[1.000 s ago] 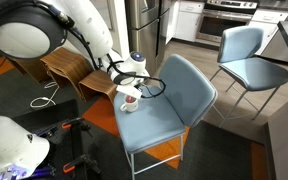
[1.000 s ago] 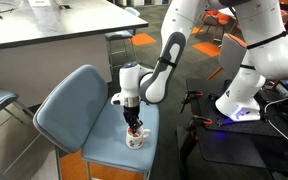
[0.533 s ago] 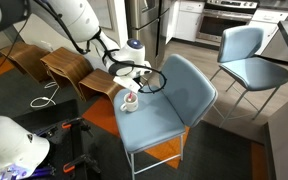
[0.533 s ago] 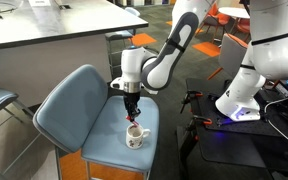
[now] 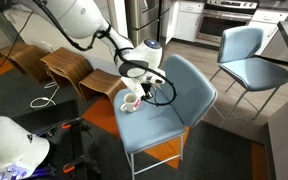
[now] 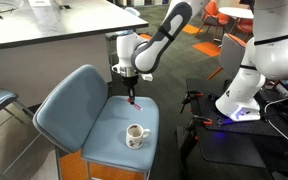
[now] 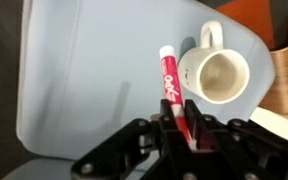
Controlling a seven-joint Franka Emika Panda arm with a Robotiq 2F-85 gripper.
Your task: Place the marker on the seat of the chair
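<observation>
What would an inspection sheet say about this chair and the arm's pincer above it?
Surface: chair seat, padded, light blue-grey, flat.
Job's things: marker, red-pink, held above the seat, not yet laid down.
Clutter: white cup upright on the seat.
Grippers: pincer shut on the marker.
Cables: black cable looping by the wrist; white cord on the floor.
Surroundings: second blue chair, wooden stools, table.

The marker (image 7: pixel 169 82) is red-pink with a white tip and pale lettering, the cup (image 7: pixel 216 75) to its right creamy white, the chair (image 7: pixel 74 90) plain light blue-grey, the gripper (image 7: pixel 185 128) black, and the far chair (image 5: pixel 246 52) a similar blue.
</observation>
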